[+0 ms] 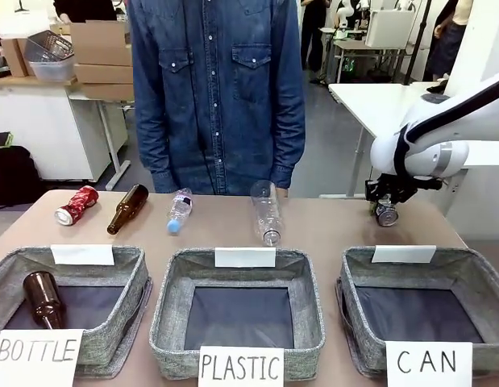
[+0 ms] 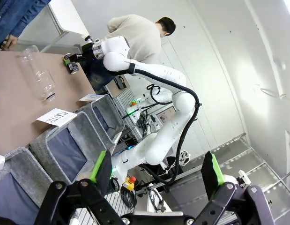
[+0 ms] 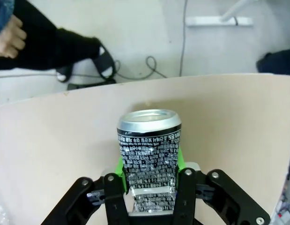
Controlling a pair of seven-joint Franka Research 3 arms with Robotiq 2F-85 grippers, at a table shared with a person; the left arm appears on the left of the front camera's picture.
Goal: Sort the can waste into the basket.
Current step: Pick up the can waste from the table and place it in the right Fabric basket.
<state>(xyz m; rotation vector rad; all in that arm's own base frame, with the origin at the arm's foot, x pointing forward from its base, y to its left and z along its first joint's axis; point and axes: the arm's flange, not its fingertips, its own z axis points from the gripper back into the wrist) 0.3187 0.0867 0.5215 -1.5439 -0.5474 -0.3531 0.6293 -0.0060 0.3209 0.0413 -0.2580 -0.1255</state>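
Right wrist view: right fingers (image 3: pixel 114 190) clamped on the dark can (image 3: pixel 148 159), green pads pressing both sides of its patterned body, silver end pointing away from the cam, pale tabletop (image 3: pixel 51 140) behind it. Front view puts that can (image 1: pixel 386 214) at the far right of the tabletop (image 1: pixel 330 234), under the right arm's wrist, beyond the CAN basket (image 1: pixel 475 278); can't tell if it rests on the surface or is just clear of it. Basket looks empty, dark bottom bare, "CAN" card (image 1: pixel 428 363) on its near side. Red can (image 1: pixel 76 205) lies at the far left, beside a brown bottle (image 1: pixel 126 209), well apart from the CAN basket. Left wrist view: left fingers (image 2: pixel 101 169) wide apart, holding nothing, up off the tabletop on the robot's side. Step in hand, imo: grasp on can no. 1 made, transfer not yet done. Next move calls for a straight lift so the crushed body doesn't slip btw the pads, then a short pull back toward the robot over the basket's far rim w/ its white tag (image 1: pixel 403 254), and letting go only once over the dark bottom. After that the red can is left, prob. a job for the left arm since it lies on that side.
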